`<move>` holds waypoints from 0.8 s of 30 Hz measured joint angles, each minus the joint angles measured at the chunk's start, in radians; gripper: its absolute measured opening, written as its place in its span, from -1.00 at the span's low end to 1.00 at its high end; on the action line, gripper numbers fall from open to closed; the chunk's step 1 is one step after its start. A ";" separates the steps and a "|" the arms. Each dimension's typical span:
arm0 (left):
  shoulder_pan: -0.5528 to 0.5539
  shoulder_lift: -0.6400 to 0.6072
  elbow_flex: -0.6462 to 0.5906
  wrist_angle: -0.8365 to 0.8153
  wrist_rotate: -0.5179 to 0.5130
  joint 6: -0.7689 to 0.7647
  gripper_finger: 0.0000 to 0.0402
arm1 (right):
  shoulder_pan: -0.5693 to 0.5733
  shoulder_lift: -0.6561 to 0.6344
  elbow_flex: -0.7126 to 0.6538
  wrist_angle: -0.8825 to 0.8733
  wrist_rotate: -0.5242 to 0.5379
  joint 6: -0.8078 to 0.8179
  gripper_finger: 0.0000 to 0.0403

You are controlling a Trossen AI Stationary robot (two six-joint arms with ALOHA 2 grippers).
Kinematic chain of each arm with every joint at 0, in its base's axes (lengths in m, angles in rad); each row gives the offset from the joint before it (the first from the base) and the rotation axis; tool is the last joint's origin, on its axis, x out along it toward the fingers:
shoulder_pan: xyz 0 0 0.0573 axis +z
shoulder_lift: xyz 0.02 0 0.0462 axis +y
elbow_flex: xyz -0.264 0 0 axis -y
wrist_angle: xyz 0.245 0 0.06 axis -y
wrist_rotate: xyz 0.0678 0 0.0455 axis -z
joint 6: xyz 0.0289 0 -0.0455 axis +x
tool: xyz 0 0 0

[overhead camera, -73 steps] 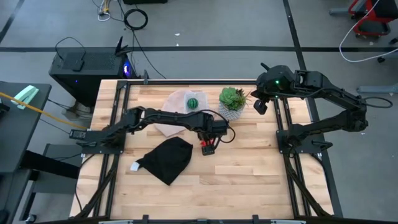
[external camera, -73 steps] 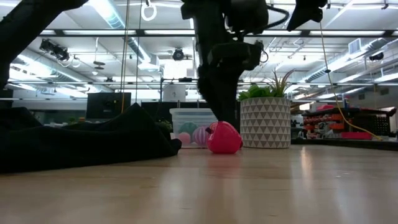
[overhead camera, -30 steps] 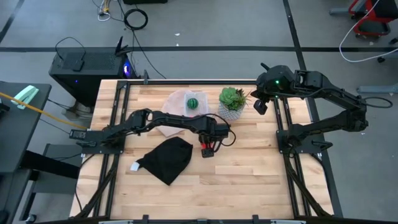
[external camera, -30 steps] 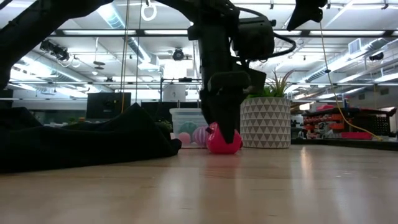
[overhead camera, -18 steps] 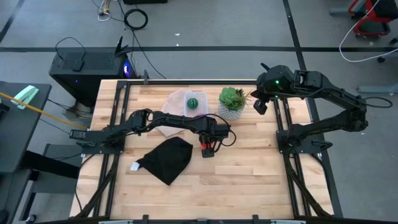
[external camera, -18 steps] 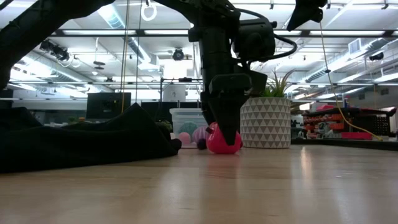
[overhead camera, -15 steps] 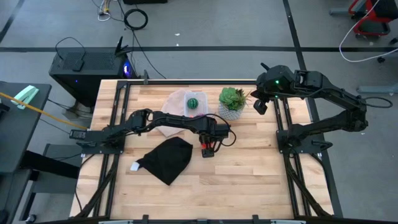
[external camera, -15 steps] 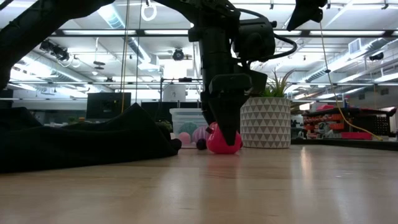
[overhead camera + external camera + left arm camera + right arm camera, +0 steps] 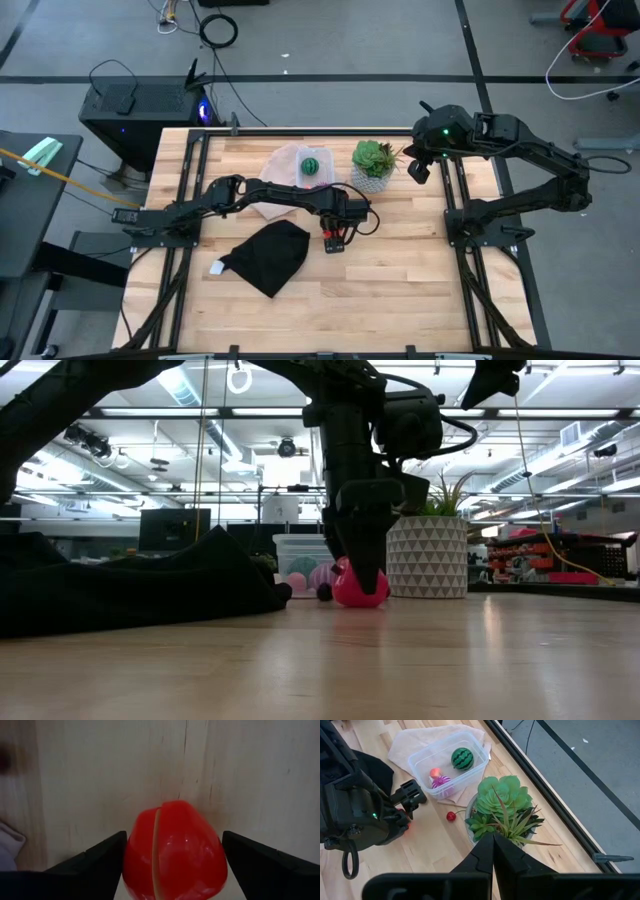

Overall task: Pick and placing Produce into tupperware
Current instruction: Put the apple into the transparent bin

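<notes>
Inside tupperware (image 9: 451, 764): 3 produce pcs; outside: 2, red.

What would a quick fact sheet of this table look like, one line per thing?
left gripper: lowered over the table's middle, fingers open on either side of the red fruit, not yet clamped
right gripper: shut, raised beside the potted succulent, holding nothing
tupperware: on a pale sheet; holds a green striped ball, a magenta piece and a small pink bit
loose item: small red bit on the wood between tub and plant
black cloth: lying on the table's left half
</notes>
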 joint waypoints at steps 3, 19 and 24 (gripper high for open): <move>-0.002 0.000 0.000 -0.001 -0.010 0.000 0.56 | 0.000 0.000 0.000 0.000 0.000 0.000 -0.92; 0.003 -0.002 0.341 -0.229 -0.038 0.007 0.46 | -0.018 -0.058 0.000 -0.122 0.015 0.026 -0.92; 0.054 -0.099 0.331 -0.251 -0.066 0.005 0.43 | -0.018 -0.122 0.000 -0.121 0.015 0.052 -0.92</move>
